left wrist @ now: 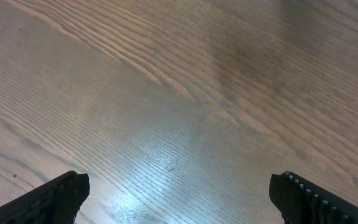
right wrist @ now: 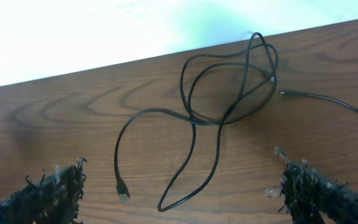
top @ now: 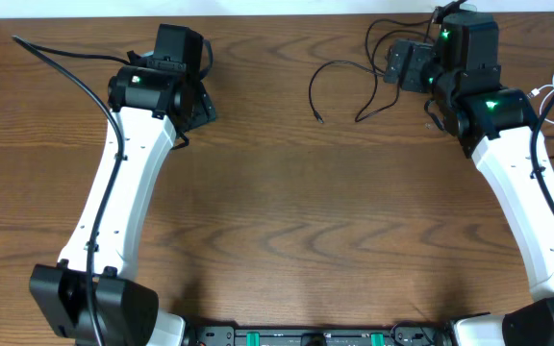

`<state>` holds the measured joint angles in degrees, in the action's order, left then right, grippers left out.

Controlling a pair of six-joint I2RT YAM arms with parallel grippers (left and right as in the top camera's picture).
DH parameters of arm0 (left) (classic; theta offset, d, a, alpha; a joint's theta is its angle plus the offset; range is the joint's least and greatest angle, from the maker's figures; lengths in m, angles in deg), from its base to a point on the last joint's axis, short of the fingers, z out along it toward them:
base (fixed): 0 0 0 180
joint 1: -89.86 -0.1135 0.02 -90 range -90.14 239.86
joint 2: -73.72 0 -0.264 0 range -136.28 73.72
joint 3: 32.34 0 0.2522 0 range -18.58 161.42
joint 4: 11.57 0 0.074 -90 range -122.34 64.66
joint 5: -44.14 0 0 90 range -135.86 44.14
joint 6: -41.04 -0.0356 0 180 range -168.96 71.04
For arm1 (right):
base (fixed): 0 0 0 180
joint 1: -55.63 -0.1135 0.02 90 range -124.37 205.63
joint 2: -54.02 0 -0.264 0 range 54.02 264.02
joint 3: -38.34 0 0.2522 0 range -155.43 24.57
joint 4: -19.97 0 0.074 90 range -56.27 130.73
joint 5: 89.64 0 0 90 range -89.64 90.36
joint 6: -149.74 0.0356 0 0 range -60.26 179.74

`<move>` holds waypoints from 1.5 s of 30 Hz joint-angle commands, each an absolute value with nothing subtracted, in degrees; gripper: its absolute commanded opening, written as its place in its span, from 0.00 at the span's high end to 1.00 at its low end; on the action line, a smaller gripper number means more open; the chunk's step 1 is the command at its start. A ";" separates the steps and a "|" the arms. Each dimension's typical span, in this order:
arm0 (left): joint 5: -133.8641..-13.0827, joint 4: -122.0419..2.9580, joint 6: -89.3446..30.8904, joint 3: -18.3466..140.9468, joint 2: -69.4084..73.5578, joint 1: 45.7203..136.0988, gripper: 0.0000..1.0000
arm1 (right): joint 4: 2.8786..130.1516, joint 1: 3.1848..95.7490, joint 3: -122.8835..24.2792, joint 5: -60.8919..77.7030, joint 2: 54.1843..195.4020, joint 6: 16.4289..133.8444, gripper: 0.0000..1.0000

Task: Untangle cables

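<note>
Reaching away from the near edge, the left arm [top: 123,192] and right arm [top: 522,183] stretch across the wooden counter [top: 277,221]. The left hand [left wrist: 179,202] hangs over bare wood, its 2 fingers [left wrist: 48,199] spread wide with nothing between them. The right hand [right wrist: 182,186] is equally wide and empty, hovering just short of the black cables [right wrist: 229,93]. 1 black cable [right wrist: 191,134] lies in loose, crossing loops on the counter, its plug end [right wrist: 123,194] out to the left, away from the right hand. A 2nd black strand [right wrist: 328,101] curves off to the right, its tip just beside those loops; whether they touch I cannot tell. Past the right arm, a white cable [top: 549,92] lies bunched. The black loops run almost to the counter's far edge.
</note>
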<state>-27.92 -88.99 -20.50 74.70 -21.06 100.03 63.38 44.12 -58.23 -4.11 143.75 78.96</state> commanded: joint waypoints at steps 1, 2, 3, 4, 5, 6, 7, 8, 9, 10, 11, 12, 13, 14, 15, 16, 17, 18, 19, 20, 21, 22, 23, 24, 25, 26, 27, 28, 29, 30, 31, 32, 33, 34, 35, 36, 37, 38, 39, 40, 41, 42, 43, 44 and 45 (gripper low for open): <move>-27.16 -89.30 -20.80 74.63 -17.54 99.84 0.02 | 63.53 43.93 -58.78 -4.17 143.71 78.33 0.01; -27.16 -89.39 -20.80 74.63 -16.97 99.84 0.02 | 63.53 43.93 -58.78 -4.17 143.71 78.33 0.01; -27.16 -89.41 -20.80 74.63 -16.30 99.84 0.02 | 63.53 43.93 -58.78 -4.17 143.71 78.33 0.01; -27.16 -89.43 -20.80 74.63 -15.60 99.84 0.02 | 63.53 43.93 -58.78 -4.17 143.71 78.31 0.01; -27.16 -89.41 -20.80 74.63 -14.92 99.84 0.02 | 63.53 43.93 -58.78 -4.17 143.71 78.33 0.01; -27.16 -89.41 -20.80 74.63 -14.22 99.84 0.02 | 63.53 43.93 -58.78 -4.17 143.71 78.33 0.01; -27.16 -89.45 -20.80 74.63 -13.48 99.84 0.02 | 63.53 43.93 -58.78 -4.17 143.71 78.33 0.01; -27.16 -89.58 -20.80 74.63 -12.69 99.84 0.02 | 63.53 43.93 -58.78 -4.17 143.71 78.31 0.01; -27.16 -89.63 -20.80 74.63 -11.92 99.84 0.02 | 63.53 43.90 -58.78 -4.17 143.71 78.33 0.01; -27.16 -89.63 -20.80 74.63 -11.05 99.84 0.02 | 63.53 43.93 -58.78 -4.17 143.71 78.33 0.01; -27.16 -89.58 -20.80 74.63 -10.18 99.84 0.02 | 63.53 43.93 -58.78 -4.17 143.71 78.31 0.01; -27.16 -89.61 -20.80 74.63 -9.26 99.84 0.02 | 63.53 43.93 -58.78 -4.17 143.71 78.33 0.01; -27.16 -89.61 -20.80 74.61 -8.36 99.84 0.02 | 63.53 43.93 -58.78 -4.17 143.71 78.33 0.01; -27.16 -89.58 -20.78 74.61 -7.62 99.84 0.02 | 63.53 43.93 -58.78 -4.17 143.71 78.31 0.01; -27.16 -89.56 -20.76 74.50 -6.55 99.84 0.02 | 63.53 43.93 -58.78 -4.17 143.71 78.33 0.01; -27.16 -89.54 -20.43 74.35 -5.74 99.84 0.02 | 63.53 43.93 -58.78 -4.17 143.71 78.33 0.01; -27.16 -89.52 -19.38 73.96 -4.65 99.84 0.02 | 63.53 43.93 -58.78 -4.17 143.71 78.33 0.01; -27.16 -89.37 -18.57 73.54 -3.93 99.84 0.02 | 63.53 43.90 -58.78 -4.17 143.71 78.33 0.01; -27.16 -89.04 -17.15 72.62 -2.68 99.84 0.02 | 63.53 43.93 -58.78 -4.17 143.71 78.31 0.01; -27.16 -88.21 -16.47 71.44 -1.48 99.84 0.02 | 63.53 43.93 -58.78 -4.17 143.71 78.33 0.01; -27.18 -87.22 -16.45 70.15 -0.38 99.84 0.02 | 63.53 43.93 -58.78 -4.17 143.71 78.31 0.01; -27.18 -85.69 -16.43 68.43 0.93 99.84 0.02 | 63.53 43.93 -58.78 -4.17 143.71 78.33 0.01; -27.22 -83.86 -16.43 66.39 2.30 99.84 0.02 | 63.53 43.93 -58.78 -4.17 143.71 78.33 0.01; -27.38 -81.72 -16.45 64.16 3.75 99.84 0.02 | 63.53 43.93 -58.78 -4.17 143.71 78.33 0.01; -27.38 -79.27 -16.43 61.63 5.32 99.84 0.02 | 63.53 43.93 -58.78 -4.17 143.71 78.33 0.01; -27.44 -77.06 -16.23 59.31 6.78 99.84 0.02 | 63.53 43.93 -58.78 -4.17 143.71 78.33 0.01; -27.92 -73.96 -15.88 56.10 8.84 99.84 0.02 | 63.53 43.90 -58.78 -4.17 143.71 78.31 0.01; -28.91 -70.20 -15.82 52.38 11.29 99.84 0.02 | 63.53 43.93 -58.78 -4.17 143.71 78.31 0.01; -29.50 -67.05 -15.82 49.41 13.19 99.84 0.02 | 63.53 43.93 -58.78 -4.17 143.71 78.31 0.01; -30.22 -64.10 -15.82 46.61 15.02 99.84 0.02 | 63.53 43.93 -58.78 -4.17 143.71 78.31 0.01; -30.66 -61.43 -15.77 44.19 16.49 99.84 0.02 | 63.53 43.93 -58.78 -4.17 143.71 78.31 0.01; -31.14 -57.65 -15.62 40.89 18.37 99.84 0.02 | 63.53 43.93 -58.78 -4.17 143.71 78.33 0.01; -31.29 -53.94 -15.62 37.80 20.07 99.84 0.02 | 63.53 43.93 -58.78 -4.17 143.71 78.31 0.01; -31.29 -50.55 -15.62 35.14 21.49 99.84 0.02 | 63.53 43.93 -58.78 -4.17 143.71 78.31 0.01; -31.29 -46.18 -15.62 31.82 23.22 99.84 0.02 | 63.53 43.93 -58.78 -4.17 143.71 78.31 0.01; -31.29 -41.91 -15.62 28.65 24.84 99.84 0.02 | 63.53 43.93 -58.78 -4.17 143.71 78.31 0.01; -31.29 -37.54 -15.62 25.45 26.48 99.84 0.02 | 63.53 43.93 -58.78 -4.17 143.71 78.33 0.01; -31.29 -33.81 -15.62 22.70 27.85 99.84 0.02 | 63.53 43.90 -58.78 -4.17 143.71 78.33 0.01; -31.31 -29.87 -15.62 19.77 29.32 99.84 0.02 | 63.53 43.93 -58.78 -4.17 143.71 78.31 0.01; -31.31 -26.81 -15.62 17.37 30.52 99.84 0.02 | 63.53 43.93 -58.78 -4.17 143.71 78.31 0.01; -31.31 -23.38 -15.62 14.61 31.90 99.84 0.02 | 63.53 43.93 -58.78 -4.17 143.71 78.31 0.01; -31.31 -20.63 -15.62 12.12 33.19 99.84 0.02 | 63.53 43.93 -58.78 -4.17 143.71 78.33 0.01; -31.31 -18.35 -15.62 9.83 34.43 99.84 0.02 | 63.53 43.93 -58.78 -4.17 143.71 78.31 0.01; -31.31 -16.54 -15.60 7.66 35.70 99.84 0.02 | 63.53 43.90 -58.78 -4.17 143.71 78.31 0.01; -31.31 -15.07 -15.60 5.61 37.08 99.84 0.02 | 63.53 43.93 -58.78 -4.17 143.71 78.33 0.01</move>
